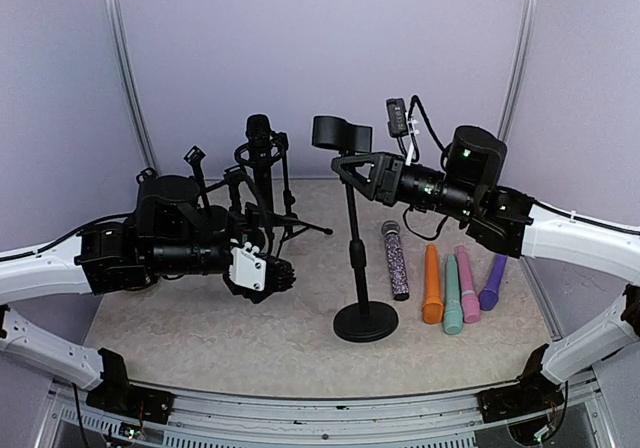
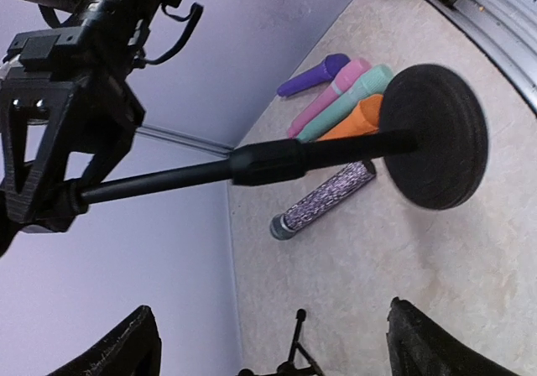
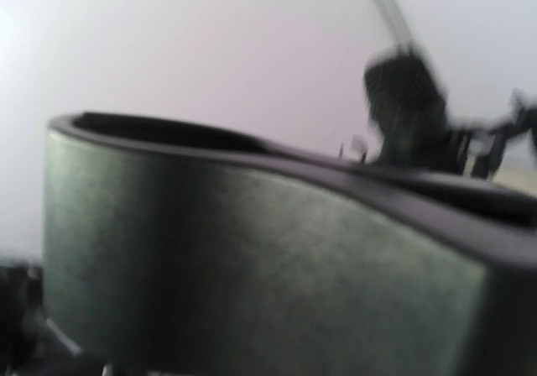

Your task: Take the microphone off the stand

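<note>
Only the left wrist view shows the left gripper (image 2: 270,342) spread and empty. The right gripper (image 2: 59,201) holds the stand (image 2: 277,162) by its black top holder.

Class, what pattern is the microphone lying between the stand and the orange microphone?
The microphone is glittery silver-purple; clearest in left wrist view.

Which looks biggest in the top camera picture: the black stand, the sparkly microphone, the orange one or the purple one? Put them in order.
1. Black stand, by far the biggest.
2. Sparkly microphone and orange microphone: about the same length, so no ranking between them.
3. Purple microphone, the shortest.
</note>
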